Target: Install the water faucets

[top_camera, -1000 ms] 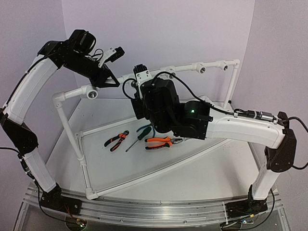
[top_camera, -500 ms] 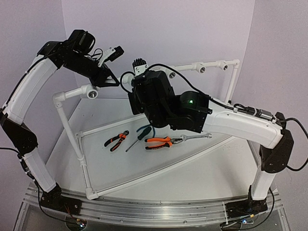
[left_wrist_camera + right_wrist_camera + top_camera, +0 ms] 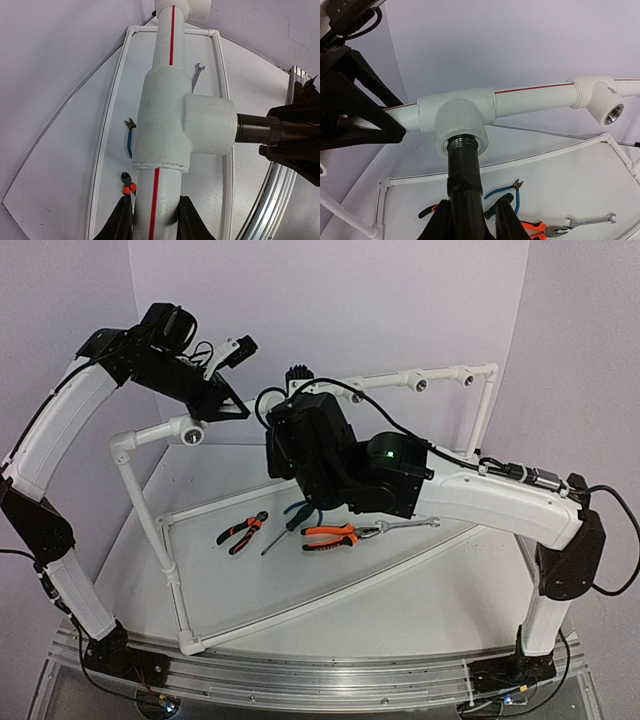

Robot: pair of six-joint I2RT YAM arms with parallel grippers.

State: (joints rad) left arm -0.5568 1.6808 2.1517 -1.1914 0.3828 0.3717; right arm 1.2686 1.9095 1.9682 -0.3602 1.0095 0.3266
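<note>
Nearest you, both arm bases sit on an aluminium rail (image 3: pixel 300 680) at the bench (image 3: pixel 400 590) edge. Just beyond, a white pipe frame (image 3: pixel 165 550) stands on the bench. Inside it, L to R, lie orange-&-black pliers (image 3: pixel 243 532), blue-handled cutters (image 3: pixel 297 516) and a second pliers (image 3: pixel 333 536) w/ a silver wrench (image 3: pixel 408 526) just beside its nose; can't tell if they touch. Higher & farther back, the frame's top rail runs across: a white pipe (image 3: pixel 535 96) w/ a red stripe. Your L hand (image 3: pixel 152 222) is clamped on this pipe, w/ one of its fingers (image 3: pixel 121 225) pressed to each side, near a white tee fitting (image 3: pixel 457 117). The faucet (image 3: pixel 464 175) has a dark cylindrical body. Its threaded end sits in the tee's round socket, pointing toward you. Your R hand (image 3: pixel 471 220) is closed round the faucet body, fingers (image 3: pixel 506 217) touching both sides, a little back from the socket. The faucet's lever is hidden from both wrist cams. In the top view the R wrist covers the tee & most of the faucet. The two hands are near each other but apart. Farther along the pipe to the R sits an open socket (image 3: pixel 612 110) w/ a metal thread. Behind everything is a lilac wall (image 3: pixel 350 300).
</note>
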